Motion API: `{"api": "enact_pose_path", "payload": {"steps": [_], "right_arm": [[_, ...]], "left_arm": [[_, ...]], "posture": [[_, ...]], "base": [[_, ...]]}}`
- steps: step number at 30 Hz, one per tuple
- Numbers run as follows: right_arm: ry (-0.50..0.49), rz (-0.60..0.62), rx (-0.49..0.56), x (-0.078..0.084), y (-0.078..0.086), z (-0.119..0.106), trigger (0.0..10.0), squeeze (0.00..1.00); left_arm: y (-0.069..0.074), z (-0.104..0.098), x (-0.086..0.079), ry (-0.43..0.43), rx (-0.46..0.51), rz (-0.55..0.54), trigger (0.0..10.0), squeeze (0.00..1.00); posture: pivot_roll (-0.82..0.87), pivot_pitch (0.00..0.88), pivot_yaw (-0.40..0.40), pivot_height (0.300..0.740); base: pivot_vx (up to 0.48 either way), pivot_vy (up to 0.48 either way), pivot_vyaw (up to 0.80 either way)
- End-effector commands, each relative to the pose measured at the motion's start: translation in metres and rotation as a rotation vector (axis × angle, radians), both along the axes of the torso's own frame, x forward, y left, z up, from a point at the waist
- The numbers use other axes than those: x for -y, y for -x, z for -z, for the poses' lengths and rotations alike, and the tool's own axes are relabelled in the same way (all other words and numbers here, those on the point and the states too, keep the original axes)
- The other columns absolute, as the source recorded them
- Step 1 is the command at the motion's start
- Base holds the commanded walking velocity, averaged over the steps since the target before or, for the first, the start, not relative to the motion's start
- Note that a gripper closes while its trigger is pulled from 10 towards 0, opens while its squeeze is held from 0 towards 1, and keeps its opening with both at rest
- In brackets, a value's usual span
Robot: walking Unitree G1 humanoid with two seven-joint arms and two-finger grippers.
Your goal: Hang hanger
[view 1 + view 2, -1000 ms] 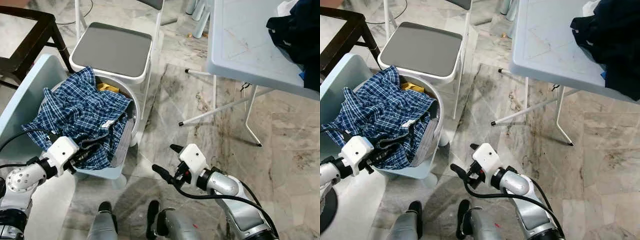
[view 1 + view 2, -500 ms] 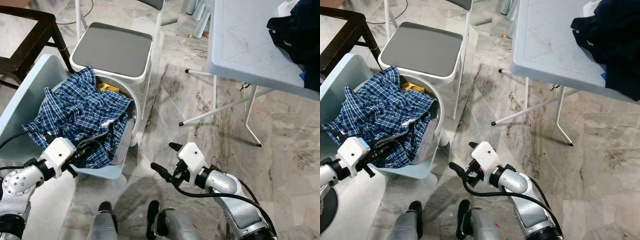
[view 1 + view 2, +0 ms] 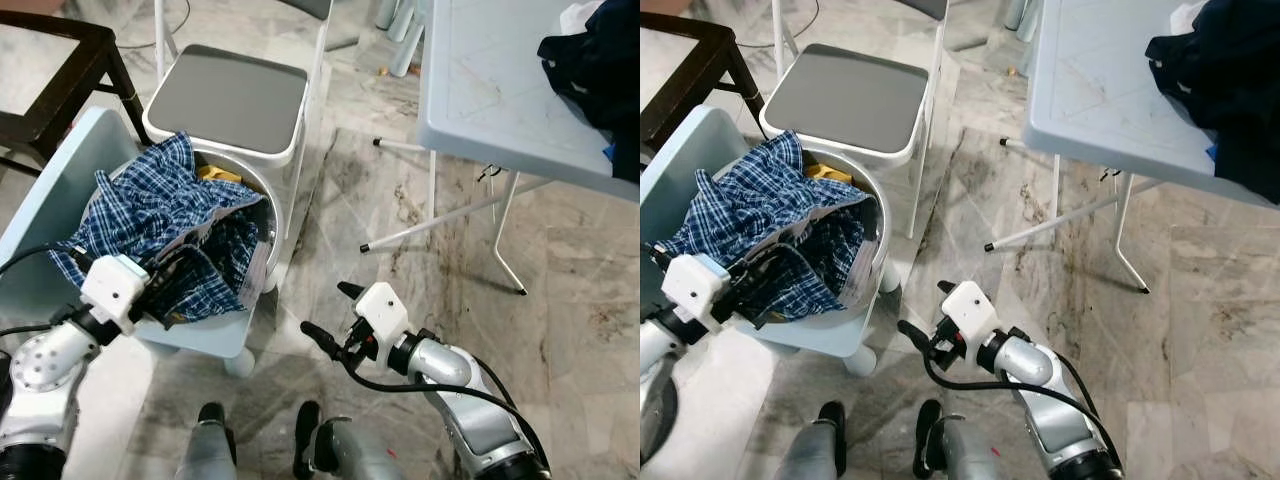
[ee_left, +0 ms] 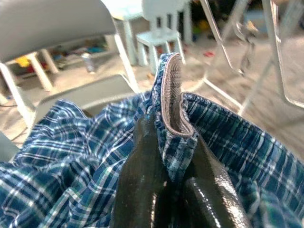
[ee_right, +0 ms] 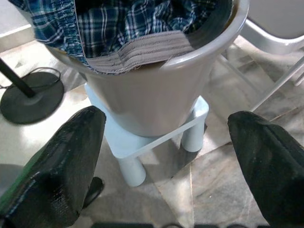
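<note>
Where wrist view looks, left gripper (image 4: 173,178) pinches plaid garment (image 4: 228,137).

The scene is seen from the head by both eye views, steeply downward and forward, over the robot's own arms and feet. The same ground is shared by the two: the basket (image 3: 262,232), the stool (image 3: 226,97), the table (image 3: 1090,95) and the marble floor (image 3: 420,220), with the right eye view shifted slightly sideways. The left wrist view is aimed along the left gripper (image 4: 166,185) at very close range, the plaid cloth (image 4: 71,156) being met almost at the lens. The right wrist view is pointed past the right gripper (image 5: 166,152) toward the basket wall, near and from low down.
</note>
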State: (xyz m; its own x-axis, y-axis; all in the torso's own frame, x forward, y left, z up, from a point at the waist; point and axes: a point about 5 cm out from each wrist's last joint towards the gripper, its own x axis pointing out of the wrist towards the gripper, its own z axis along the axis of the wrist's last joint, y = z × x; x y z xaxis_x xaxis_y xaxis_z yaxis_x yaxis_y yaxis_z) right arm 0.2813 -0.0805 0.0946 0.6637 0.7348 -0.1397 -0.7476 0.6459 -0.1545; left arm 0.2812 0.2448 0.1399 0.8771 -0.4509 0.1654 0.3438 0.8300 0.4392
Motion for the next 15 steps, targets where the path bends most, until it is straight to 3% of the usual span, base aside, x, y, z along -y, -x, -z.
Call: {"api": "enact_pose_path", "payload": {"steps": [1, 5, 8, 11, 15], "right_arm": [[0.01, 0.026, -0.022, 0.006, 0.001, 0.007, 10.0, 0.0], [-0.009, 0.064, -0.001, 0.01, -0.004, 0.002, 10.0, 0.0], [-0.063, 0.196, 0.03, 0.019, -0.018, -0.007, 10.0, 0.0], [-0.123, 0.344, 0.048, 0.032, -0.028, -0.015, 10.0, 0.0], [-0.183, 0.458, 0.037, 0.046, -0.029, -0.016, 10.0, 0.0]], "left_arm": [[-0.001, -0.008, 0.004, 0.027, 0.047, -0.038, 0.0, 0.0], [-0.007, -0.024, 0.013, 0.111, 0.114, -0.099, 0.0, 0.0], [-0.013, -0.034, 0.027, 0.205, 0.149, -0.152, 0.0, 0.0], [-0.023, -0.026, 0.041, 0.284, 0.092, -0.211, 0.0, 0.0], [-0.032, -0.022, 0.058, 0.32, 0.053, -0.253, 0.0, 0.0]], "posture": [[0.27, 0.333, -0.166, 0.74], [0.27, 0.31, -0.159, 0.74], [0.25, 0.284, -0.142, 0.74], [0.21, 0.252, -0.129, 0.74], [0.19, 0.236, -0.11, 0.74]], "base": [[0.0, 0.0, 0.0], [0.0, 0.0, 0.0], [0.0, 0.0, 0.0], [0.0, 0.0, 0.0], [0.0, 0.0, 0.0]]}}
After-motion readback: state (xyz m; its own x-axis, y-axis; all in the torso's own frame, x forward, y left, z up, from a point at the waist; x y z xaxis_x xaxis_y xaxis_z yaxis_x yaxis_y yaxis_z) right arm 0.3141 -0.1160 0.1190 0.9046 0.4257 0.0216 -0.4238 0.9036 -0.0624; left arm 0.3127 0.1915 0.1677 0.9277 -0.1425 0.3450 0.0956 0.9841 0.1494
